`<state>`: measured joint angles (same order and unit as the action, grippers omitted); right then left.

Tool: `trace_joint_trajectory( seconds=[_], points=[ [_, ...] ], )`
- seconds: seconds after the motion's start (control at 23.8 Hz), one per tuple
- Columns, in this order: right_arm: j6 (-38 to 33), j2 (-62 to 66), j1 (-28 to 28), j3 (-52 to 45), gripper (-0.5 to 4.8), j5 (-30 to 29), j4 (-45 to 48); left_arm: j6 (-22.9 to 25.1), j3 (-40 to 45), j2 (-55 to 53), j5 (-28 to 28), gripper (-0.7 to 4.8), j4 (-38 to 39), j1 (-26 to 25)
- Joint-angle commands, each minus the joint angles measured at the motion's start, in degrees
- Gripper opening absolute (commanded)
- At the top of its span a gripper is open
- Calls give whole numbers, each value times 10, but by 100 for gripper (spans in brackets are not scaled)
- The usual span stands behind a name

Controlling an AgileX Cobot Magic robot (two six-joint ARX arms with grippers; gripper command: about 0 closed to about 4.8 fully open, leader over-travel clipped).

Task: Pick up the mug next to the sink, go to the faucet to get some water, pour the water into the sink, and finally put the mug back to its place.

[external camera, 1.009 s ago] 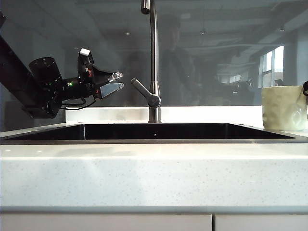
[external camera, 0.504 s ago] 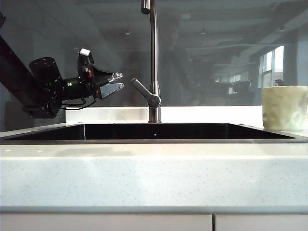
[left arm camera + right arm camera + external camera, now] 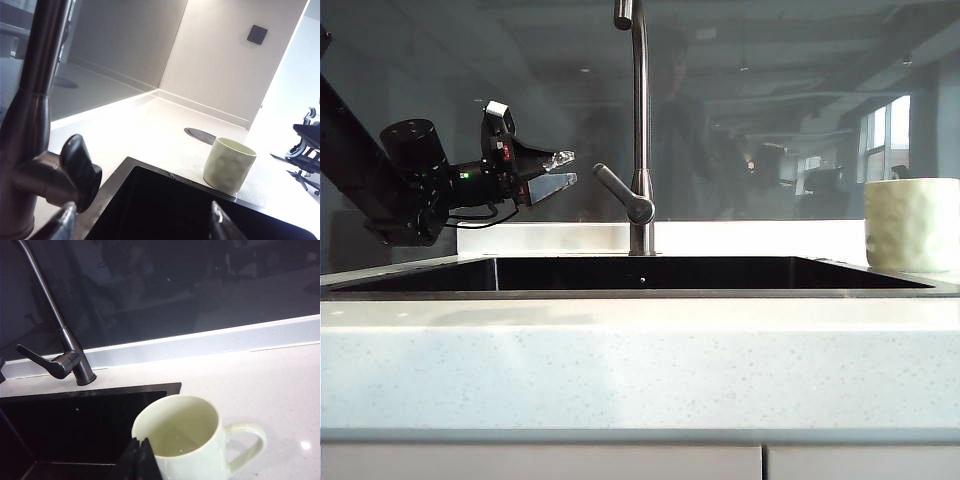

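The cream dimpled mug (image 3: 912,224) stands upright on the counter right of the black sink (image 3: 640,272). In the right wrist view the mug (image 3: 185,440) sits close below the camera, handle (image 3: 247,442) pointing away from the sink (image 3: 75,425). My right gripper (image 3: 139,442) is shut and empty, its tips in front of the mug's rim. My left gripper (image 3: 565,168) hangs open just left of the faucet (image 3: 640,130), level with its lever (image 3: 620,193). Its fingers (image 3: 65,222) frame the lever (image 3: 80,172) and the basin. No water stream shows.
The white speckled countertop (image 3: 640,370) runs across the front, with a low white backsplash (image 3: 750,238) and dark glass behind the faucet. A round dark disc (image 3: 199,135) lies flat in the counter beyond the mug (image 3: 228,164).
A dark bit of my right gripper beside the mug's right edge has left the exterior view. The mug stays put and the left arm has not moved.
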<state>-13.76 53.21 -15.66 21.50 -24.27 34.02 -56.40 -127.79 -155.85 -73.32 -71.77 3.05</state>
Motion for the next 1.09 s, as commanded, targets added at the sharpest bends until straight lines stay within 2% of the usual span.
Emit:
trace_joint_trajectory(
  seconds=[0.04,0.5,0.55,0.63,0.71,0.88,1.01,1.09],
  points=[
    [-1,-31,-1,1,-6,-1,-11,3,-1,3,0,340,7,0],
    [-1,-47,4,1,-6,2,-19,3,-1,3,0,340,10,0],
    [-2,-60,15,1,-6,32,-30,3,-1,3,0,340,10,0],
    [-2,-83,17,1,-5,158,-52,3,-1,3,1,340,10,-1],
    [-2,-116,23,0,-5,206,-67,3,-1,3,0,340,10,0],
    [0,-205,28,-26,-5,220,-88,3,-1,3,1,340,10,-1],
    [44,-257,41,-62,-6,202,-89,3,-1,3,0,340,10,-1],
    [46,-299,55,-97,-6,221,-89,3,-1,3,1,340,10,-1]
  ],
)
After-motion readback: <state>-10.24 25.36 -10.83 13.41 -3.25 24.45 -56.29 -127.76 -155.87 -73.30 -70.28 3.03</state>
